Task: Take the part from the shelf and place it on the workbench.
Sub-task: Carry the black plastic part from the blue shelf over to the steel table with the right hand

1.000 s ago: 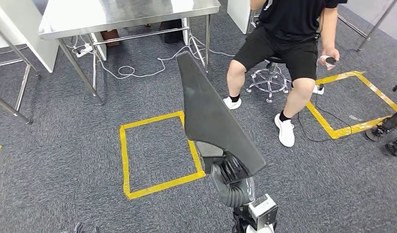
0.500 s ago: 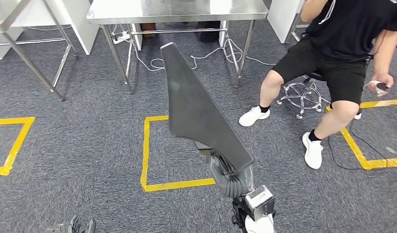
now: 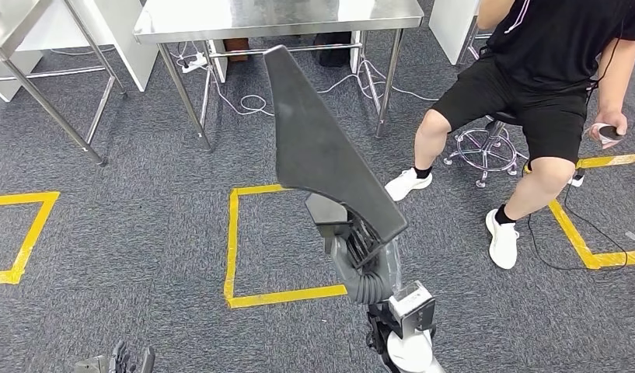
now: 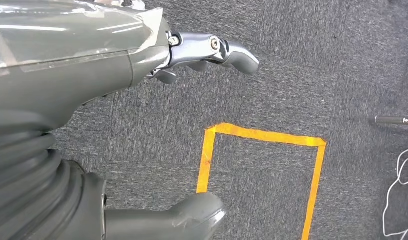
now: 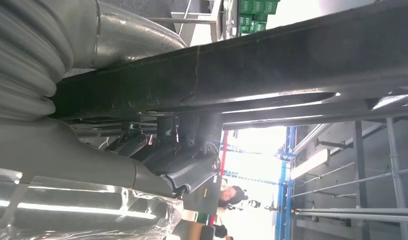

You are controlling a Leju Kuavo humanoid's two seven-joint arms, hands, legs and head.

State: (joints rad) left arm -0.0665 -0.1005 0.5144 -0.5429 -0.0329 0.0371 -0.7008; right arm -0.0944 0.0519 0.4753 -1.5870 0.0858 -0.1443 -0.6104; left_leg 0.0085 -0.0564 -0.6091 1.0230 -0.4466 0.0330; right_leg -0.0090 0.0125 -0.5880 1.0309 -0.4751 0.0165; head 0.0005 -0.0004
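Note:
The part (image 3: 318, 148) is a long, flat, dark grey panel, wide at its near end and tapering to a rounded far tip. My right hand (image 3: 353, 245) grips it from beneath at the wide end and carries it upright in mid-air over the carpet. In the right wrist view the part (image 5: 271, 70) crosses the picture as a dark bar, with my right hand (image 5: 177, 150) curled under it. The steel workbench (image 3: 244, 15) stands ahead, beyond the part's tip. My left hand (image 4: 142, 125) hangs low over the carpet, fingers apart and holding nothing.
A person (image 3: 547, 70) sits on a wheeled stool (image 3: 485, 151) at the right, feet on the carpet. Yellow tape squares (image 3: 236, 241) mark the floor. White cables (image 3: 252, 101) lie under the workbench. Another steel table's legs (image 3: 50, 109) stand at the left.
The whole picture has shifted, so the camera has turned: the workbench now stands more centred ahead. The part stays in my right hand, its tip slightly nearer the bench.

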